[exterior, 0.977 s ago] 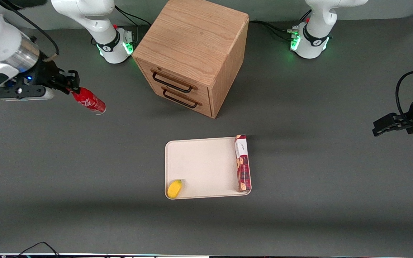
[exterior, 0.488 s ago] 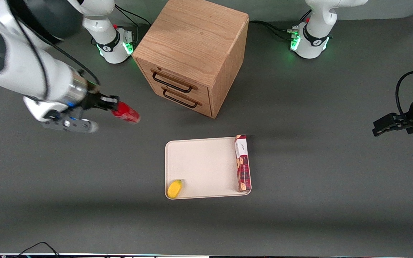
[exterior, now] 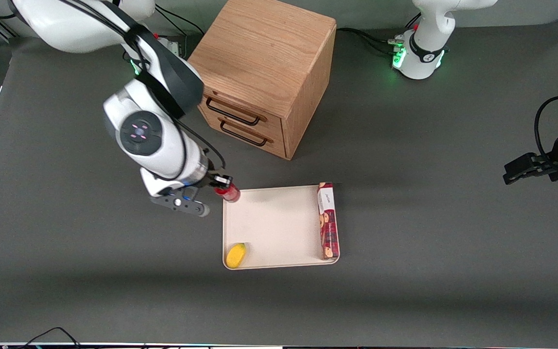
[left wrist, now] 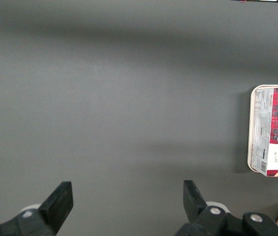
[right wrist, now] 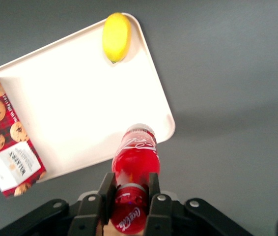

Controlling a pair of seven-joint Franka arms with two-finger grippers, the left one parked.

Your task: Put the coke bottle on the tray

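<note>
My right gripper (exterior: 222, 185) is shut on the neck end of the small red coke bottle (exterior: 229, 193), held above the table. In the front view the bottle hangs over the corner of the cream-white tray (exterior: 279, 225) that lies nearest the wooden cabinet and the working arm. In the right wrist view the bottle (right wrist: 135, 160) sits between the two black fingers (right wrist: 106, 192) of the gripper (right wrist: 130, 189), its base over the tray's rim (right wrist: 163, 103).
A long dark-red cookie box (exterior: 328, 220) lies along the tray's edge toward the parked arm. A yellow lemon (exterior: 236, 255) lies in the tray corner nearest the front camera. A wooden two-drawer cabinet (exterior: 259, 72) stands farther from the camera than the tray.
My gripper has carried the coke bottle from the working arm's end of the table toward the tray, and the bottle now hangs over the tray's corner.
</note>
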